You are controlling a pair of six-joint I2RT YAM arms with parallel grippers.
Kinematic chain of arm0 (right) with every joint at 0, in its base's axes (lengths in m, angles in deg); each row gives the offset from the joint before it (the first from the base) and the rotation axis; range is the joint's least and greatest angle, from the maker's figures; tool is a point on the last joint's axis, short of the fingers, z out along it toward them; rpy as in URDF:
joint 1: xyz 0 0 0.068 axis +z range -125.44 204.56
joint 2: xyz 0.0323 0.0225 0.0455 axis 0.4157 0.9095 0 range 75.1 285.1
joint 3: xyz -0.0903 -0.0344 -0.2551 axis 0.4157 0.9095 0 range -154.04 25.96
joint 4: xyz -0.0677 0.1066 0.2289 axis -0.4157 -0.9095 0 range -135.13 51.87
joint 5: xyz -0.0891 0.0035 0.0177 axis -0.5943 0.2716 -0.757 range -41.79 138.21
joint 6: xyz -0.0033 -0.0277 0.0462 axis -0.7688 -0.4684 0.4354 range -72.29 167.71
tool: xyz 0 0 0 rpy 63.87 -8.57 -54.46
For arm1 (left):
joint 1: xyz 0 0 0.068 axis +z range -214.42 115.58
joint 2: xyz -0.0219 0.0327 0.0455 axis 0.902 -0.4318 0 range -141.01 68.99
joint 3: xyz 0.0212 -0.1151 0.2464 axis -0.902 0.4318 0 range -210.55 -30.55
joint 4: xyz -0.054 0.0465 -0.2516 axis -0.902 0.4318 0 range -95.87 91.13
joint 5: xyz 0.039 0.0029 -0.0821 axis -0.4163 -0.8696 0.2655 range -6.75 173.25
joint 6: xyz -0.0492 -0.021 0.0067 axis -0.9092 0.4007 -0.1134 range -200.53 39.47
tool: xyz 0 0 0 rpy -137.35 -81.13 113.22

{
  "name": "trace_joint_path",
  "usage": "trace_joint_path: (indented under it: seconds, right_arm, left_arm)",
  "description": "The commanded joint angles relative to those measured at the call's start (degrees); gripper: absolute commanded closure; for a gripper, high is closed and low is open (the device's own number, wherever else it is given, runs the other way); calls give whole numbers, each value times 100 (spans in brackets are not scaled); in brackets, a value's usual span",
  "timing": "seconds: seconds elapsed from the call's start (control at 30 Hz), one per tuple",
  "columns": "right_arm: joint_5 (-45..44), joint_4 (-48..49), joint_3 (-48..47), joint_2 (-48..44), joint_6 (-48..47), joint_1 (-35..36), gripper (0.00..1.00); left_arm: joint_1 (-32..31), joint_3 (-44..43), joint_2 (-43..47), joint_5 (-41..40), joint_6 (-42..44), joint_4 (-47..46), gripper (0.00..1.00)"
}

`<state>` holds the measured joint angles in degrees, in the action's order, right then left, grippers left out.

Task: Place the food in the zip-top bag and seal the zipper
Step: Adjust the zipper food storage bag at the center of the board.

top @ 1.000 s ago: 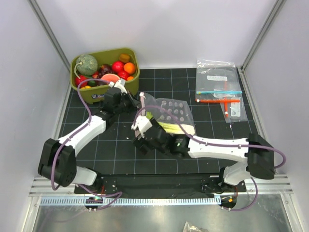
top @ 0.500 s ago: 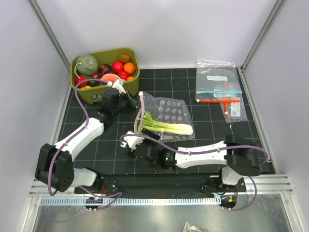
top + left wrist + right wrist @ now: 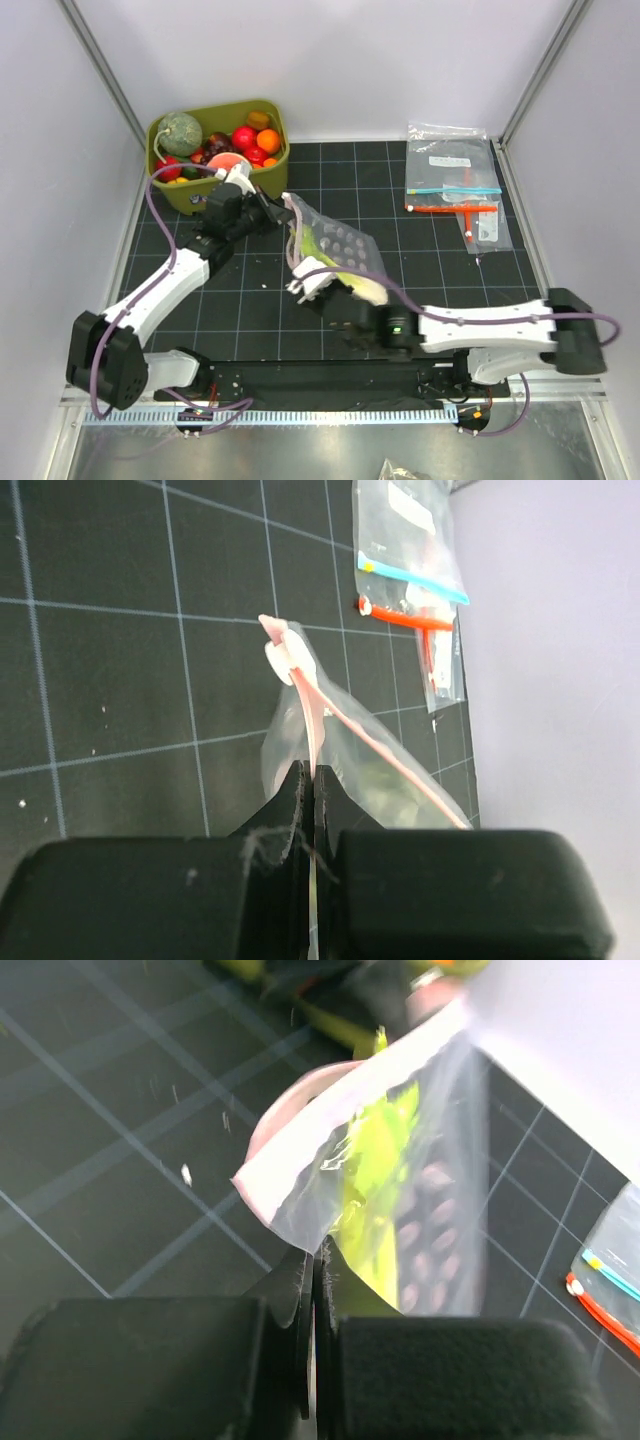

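Top external shows the zip-top bag (image 3: pixel 345 240) at the middle of the surface (image 3: pixel 250 300), strung between your two grippers, with the green-white leek (image 3: pixel 312 245) already inside it. The left gripper (image 3: pixel 272 212) is at the bag's far-left corner, and the left wrist view shows it clamped fully closed on the pinkish zipper (image 3: pixel 318 705). From that pinch one lip of the strip runs up to a folded end while the other peels away to the right, so the mouth looks to be gaping. The right gripper (image 3: pixel 308 288) is at the near end, and its wrist view shows it closed tight on the bag's edge just below the pale strip, the leek's green top just behind the film. Judging by this, you are at the sealing step. Treat the left gripper as the anchor and do not let it loosen. Draw the right end away just enough to bring the two lips straight and parallel. Then pinch along the strip in short steps, because a slack or twisted strip probably will not mate. Watch that the leek's tip does not sit between the lips. The other toy food (image 3: pixel 245 138) lies in the olive-green bin (image 3: pixel 218 108) at far left, and the flat bags (image 3: pixel 455 185) lie well apart at far right.
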<state>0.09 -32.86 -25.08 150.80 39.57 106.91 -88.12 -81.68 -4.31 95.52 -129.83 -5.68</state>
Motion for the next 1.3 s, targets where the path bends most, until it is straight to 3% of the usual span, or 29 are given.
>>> trace_joint_path:
  seconds: [0.0,0.3,0.57,0.93,1.07,1.2,1.27]
  right_arm:
    - [170,430,278,-863,295,-34,99]
    - [909,-254,350,-2243,814,-412,99]
    - [1068,-493,253,-2446,937,-597,99]
    - [1059,-1283,-54,-3114,674,-606,99]
    - [989,-1441,-115,-3290,577,-606,99]
    - [295,-1636,-160,-3395,603,-606,99]
    - [756,-1635,-116,-3422,542,-606,99]
  left_arm:
    - [-38,-343,579,-523,96,427,100]
    - [-38,-1144,676,-559,184,1326,93]
    - [-55,-1346,536,-138,-53,1265,93]
    - [-890,-1680,-192,-234,-326,606,92]
    - [-1302,-2363,-789,-322,-501,456,94]
    - [-1672,-3016,-1450,-498,-642,456,93]
    - [-1690,-3008,-1590,-454,-844,221,92]
